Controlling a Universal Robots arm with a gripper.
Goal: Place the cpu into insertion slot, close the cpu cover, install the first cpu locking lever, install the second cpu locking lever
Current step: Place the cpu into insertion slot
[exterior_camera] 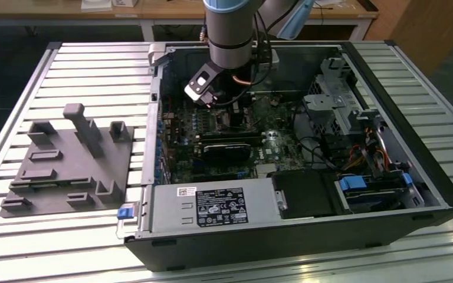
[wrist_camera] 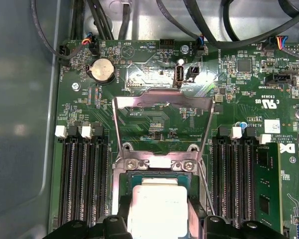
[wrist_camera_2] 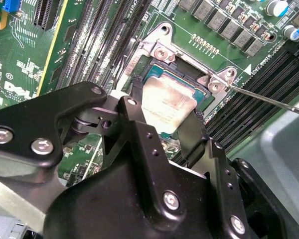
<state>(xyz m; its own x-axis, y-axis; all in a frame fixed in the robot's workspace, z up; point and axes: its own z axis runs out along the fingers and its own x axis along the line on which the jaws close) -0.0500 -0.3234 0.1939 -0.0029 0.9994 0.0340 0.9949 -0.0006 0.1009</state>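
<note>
In the exterior view my gripper (exterior_camera: 233, 99) reaches down into the open computer case over the motherboard (exterior_camera: 210, 127). In both wrist views the cpu (wrist_camera_2: 167, 99) (wrist_camera: 157, 199), a pale silvery-beige square, lies level at the socket between my two black fingers (wrist_camera_2: 134, 107). The gripper (wrist_camera_2: 165, 113) (wrist_camera: 159, 221) is shut on it at two opposite edges. The cpu cover (wrist_camera: 162, 102), a thin silvery frame with a square window, stands swung open behind the socket. A thin wire locking lever (wrist_camera_2: 269, 99) (wrist_camera: 205, 184) sticks out beside the socket, unlatched.
Rows of black memory slots (wrist_camera: 82, 174) flank the socket on both sides. A black card (exterior_camera: 226, 147) and the power supply (exterior_camera: 210, 206) sit nearer the case's front. A drive cage (exterior_camera: 341, 100) fills the exterior view's right. A grey fixture (exterior_camera: 61, 159) lies outside the case.
</note>
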